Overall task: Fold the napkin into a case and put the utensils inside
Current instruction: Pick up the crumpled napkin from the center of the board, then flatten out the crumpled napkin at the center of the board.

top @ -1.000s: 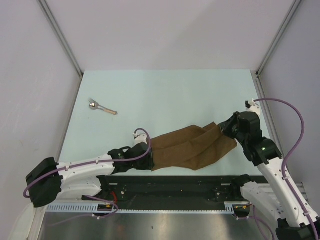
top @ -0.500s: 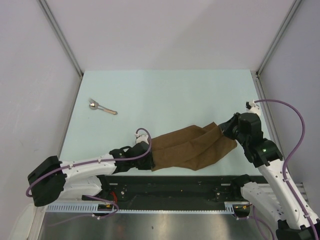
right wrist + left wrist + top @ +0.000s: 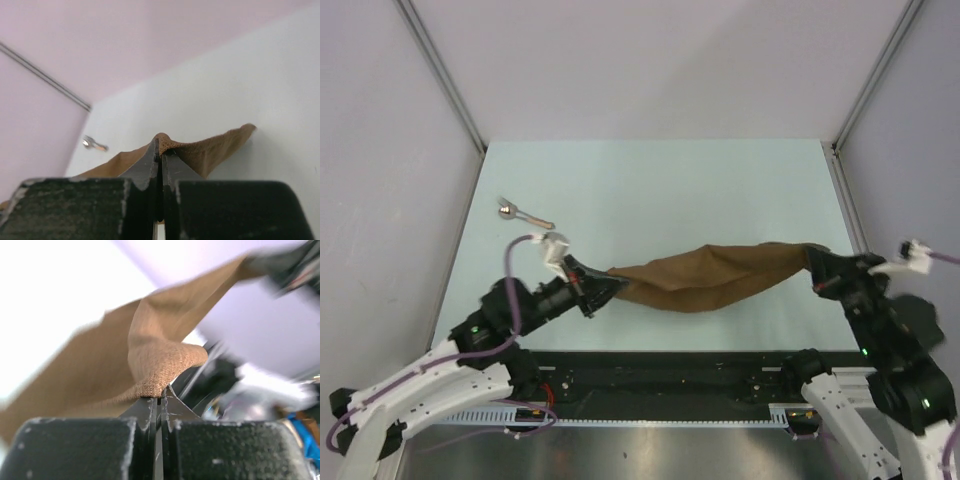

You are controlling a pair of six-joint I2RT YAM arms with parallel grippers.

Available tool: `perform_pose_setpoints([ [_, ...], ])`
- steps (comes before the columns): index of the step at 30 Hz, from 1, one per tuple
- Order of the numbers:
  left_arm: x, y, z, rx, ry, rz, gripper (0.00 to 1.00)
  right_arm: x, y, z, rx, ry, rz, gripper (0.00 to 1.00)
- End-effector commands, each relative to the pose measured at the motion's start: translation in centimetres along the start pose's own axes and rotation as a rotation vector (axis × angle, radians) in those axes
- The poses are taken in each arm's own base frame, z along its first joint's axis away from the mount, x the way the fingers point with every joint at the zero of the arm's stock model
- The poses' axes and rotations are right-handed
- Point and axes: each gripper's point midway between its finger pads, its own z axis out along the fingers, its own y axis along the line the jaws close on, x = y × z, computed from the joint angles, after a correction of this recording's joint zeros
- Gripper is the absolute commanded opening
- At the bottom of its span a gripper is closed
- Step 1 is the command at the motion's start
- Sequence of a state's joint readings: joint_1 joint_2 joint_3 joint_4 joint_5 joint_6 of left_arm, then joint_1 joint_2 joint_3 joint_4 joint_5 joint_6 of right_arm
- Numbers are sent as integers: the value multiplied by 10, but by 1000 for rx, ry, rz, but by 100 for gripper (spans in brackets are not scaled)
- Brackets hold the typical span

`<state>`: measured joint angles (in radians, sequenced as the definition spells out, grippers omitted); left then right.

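The napkin (image 3: pixel 715 280) hangs as a long brown band stretched across the near half of the table (image 3: pixel 670 190). It runs roughly parallel to the near edge and sags in a shallow curve at its middle. It is held by its two ends, most likely to pull it out straight and taut so it can be laid out flat. It looks partly doubled over and is not yet a finished pouch. Whether its lowest part brushes the table cannot be told.

The left end sits in the left gripper (image 3: pixel 607 289), whose jaws are pressed together on a bunched bit of cloth, as the left wrist view shows. The right end sits in the right gripper (image 3: pixel 817 263), which is likewise clamped on a small peak of fabric, close to the table's right edge. Each gripper is therefore touching the napkin at one of its ends, with the cloth spanning the gap between them.

The utensils (image 3: pixel 523 213) lie well apart from the napkin, by the table's left edge and beyond the left gripper, untouched.
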<state>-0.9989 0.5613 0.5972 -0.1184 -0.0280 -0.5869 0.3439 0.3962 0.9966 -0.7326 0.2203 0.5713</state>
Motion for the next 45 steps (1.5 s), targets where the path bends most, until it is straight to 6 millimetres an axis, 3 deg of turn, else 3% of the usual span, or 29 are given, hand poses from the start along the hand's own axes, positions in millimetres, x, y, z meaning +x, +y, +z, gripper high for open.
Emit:
perform_pose_setpoints([
  [1, -75, -68, -42, 275, -227, 182, 0, -62, 30, -76, -231, -269, -50, 0],
  [4, -99, -88, -55, 326, -279, 218, 0, -80, 48, -108, -354, -357, -56, 0],
  [7, -124, -94, -53, 300, -337, 239, 0, -98, 49, -117, -347, -428, -35, 0],
  [11, -160, -65, -24, 62, -419, 215, 0, -115, 21, -71, -90, -438, 9, 0],
  [12, -176, -46, -7, -72, -443, 197, 0, -110, 19, -37, -3, -376, -15, 0],
  [13, -184, -35, 2, -137, -446, 178, 0, -115, 10, -21, 90, -385, -23, 0],
  [14, -192, -5, 8, -260, -437, 161, 0, -119, 12, -7, 133, -376, -47, 0],
  [15, -202, 8, 30, -314, -424, 82, 0, -108, 17, 35, 194, -313, -110, 0],
  [17, -223, 49, 41, -437, -428, -12, 0, -111, 14, 67, 305, -308, -165, 0],
  [19, -207, 94, 80, -531, -346, -108, 0, -102, -5, 122, 395, -273, -212, 0],
  [21, -221, 125, 95, -560, -362, -197, 0, -90, -14, 164, 320, -208, -134, 0],
  [22, -204, 153, 125, -568, -297, -228, 0, -79, -53, 196, 394, -165, -100, 0],
  [24, -209, 187, 144, -589, -285, -246, 0, -65, -72, 235, 356, -103, -21, 0],
  [25, -190, 222, 168, -628, -246, -269, 1, -49, -115, 261, 423, -48, 17, 0],
  [27, -195, 260, 194, -588, -226, -254, 17, -19, -131, 301, 340, 68, 85, 15],
  [28, -187, 279, 203, -613, -182, -252, 30, -6, -171, 328, 366, 148, 181, 20],
  [29, -186, 310, 227, -622, -143, -242, 32, -1, -177, 338, 335, 203, 249, 31],
  [30, -188, 317, 237, -605, -113, -233, 39, 9, -178, 344, 286, 269, 309, 39],
  [31, -175, 330, 239, -645, -42, -239, 44, 1, -176, 356, 246, 282, 316, 45],
  [32, -197, 331, 248, -647, -55, -173, 47, 16, -190, 360, 266, 348, 331, 51],
  [34, -205, 324, 247, -641, -22, -141, 61, 28, -195, 349, 312, 405, 282, 53],
  [35, -199, 323, 246, -635, -4, -129, 76, 20, -187, 341, 307, 382, 230, 59],
  [37, -206, 310, 234, -633, -24, -139, 83, 22, -186, 334, 306, 361, 210, 66],
  [38, -177, 316, 230, -651, 18, -181, 83, 31, -185, 329, 311, 383, 192, 66],
  [40, -178, 289, 229, -549, -26, -187, 74, 41, -181, 323, 335, 401, 149, 66],
  [41, -133, 289, 230, -539, 42, -228, 71, 51, -179, 323, 334, 416, 128, 66],
  [43, -114, 259, 241, -454, 43, -205, 63, 70, -170, 331, 354, 432, 77, 65],
  [44, -84, 261, 239, -465, 87, -241, 60, 76, -164, 337, 351, 428, 49, 65],
  [45, -73, 258, 242, -452, 99, -258, 56, 84, -155, 343, 360, 430, 14, 65],
])
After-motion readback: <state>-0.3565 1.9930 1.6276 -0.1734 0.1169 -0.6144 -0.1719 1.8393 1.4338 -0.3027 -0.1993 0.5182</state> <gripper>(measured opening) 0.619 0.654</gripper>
